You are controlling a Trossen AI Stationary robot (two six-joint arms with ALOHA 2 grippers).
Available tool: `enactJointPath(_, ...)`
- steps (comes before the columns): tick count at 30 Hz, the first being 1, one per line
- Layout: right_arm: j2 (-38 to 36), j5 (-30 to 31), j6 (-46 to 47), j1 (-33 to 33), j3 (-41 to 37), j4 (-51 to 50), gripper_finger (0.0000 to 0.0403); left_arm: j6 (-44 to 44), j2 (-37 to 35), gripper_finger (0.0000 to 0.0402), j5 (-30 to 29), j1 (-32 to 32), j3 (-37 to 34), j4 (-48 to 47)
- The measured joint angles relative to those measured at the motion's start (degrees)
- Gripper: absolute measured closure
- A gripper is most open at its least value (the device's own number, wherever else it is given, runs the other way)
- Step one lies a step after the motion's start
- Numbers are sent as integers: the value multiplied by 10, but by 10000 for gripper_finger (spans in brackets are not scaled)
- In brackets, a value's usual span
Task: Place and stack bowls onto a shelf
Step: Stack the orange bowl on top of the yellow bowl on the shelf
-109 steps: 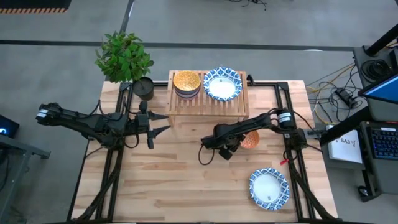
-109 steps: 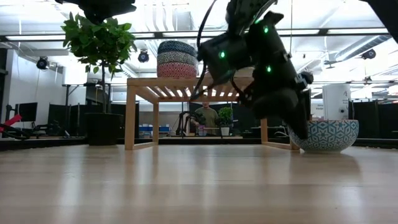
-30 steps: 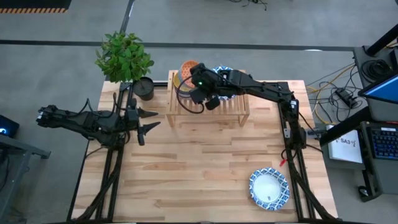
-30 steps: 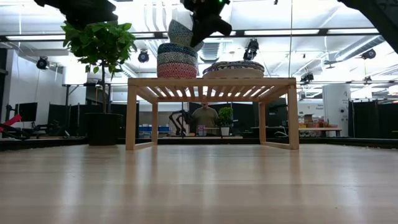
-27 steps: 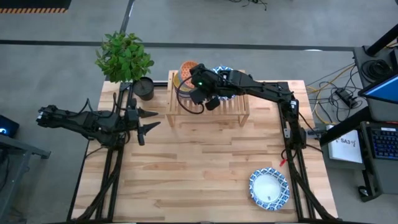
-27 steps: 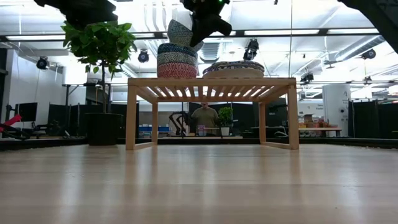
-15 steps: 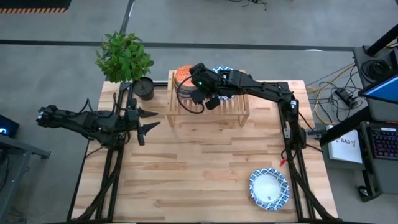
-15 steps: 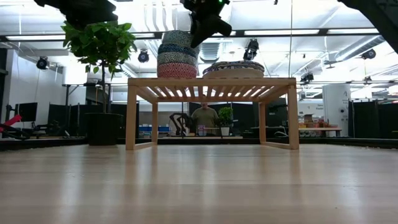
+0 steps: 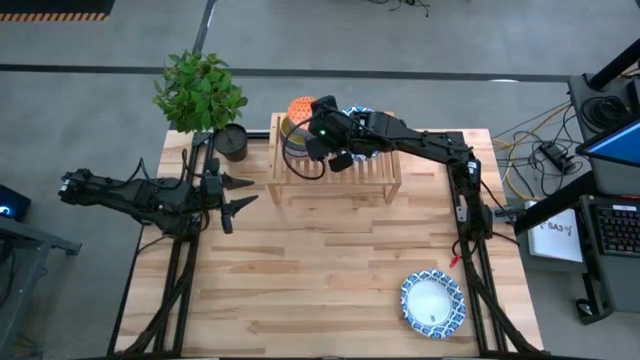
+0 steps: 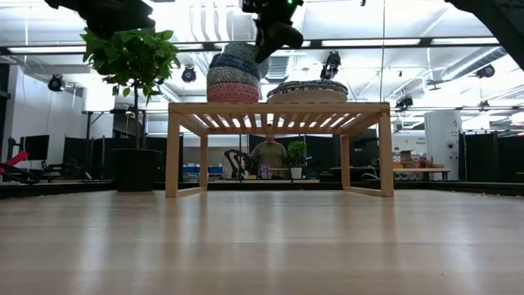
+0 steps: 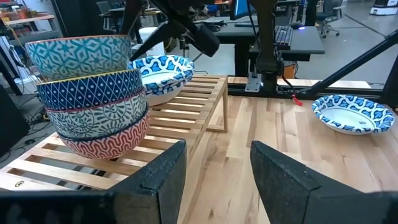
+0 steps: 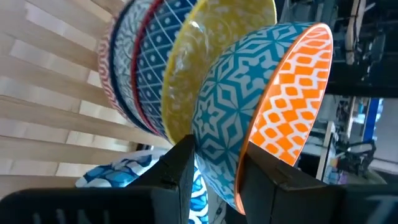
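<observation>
The right gripper (image 9: 322, 122) stays clamped on the orange bowl (image 9: 301, 108), which has been carried up from the tabletop and sits tipped atop the stack (image 10: 232, 81). Left gripper (image 9: 243, 192) waits apart, unmoved, beside the shelf.

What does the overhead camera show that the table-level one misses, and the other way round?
Only the overhead view shows the blue-rimmed bowl alone on the tabletop and the left claw waiting open beside the shelf. Only the table-level view shows a person beyond the shelf and the stack's patterned sides. Both show the right claw at the small-bowl stack.
</observation>
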Motion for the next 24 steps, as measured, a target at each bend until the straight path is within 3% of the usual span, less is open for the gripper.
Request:
enactJointPath(18,0,-46,59,8,-1,41,310,0,1,239,-22,0,0,0)
enactJointPath(24,0,-47,47,8,-1,41,337,0,1,239,-22,0,0,0)
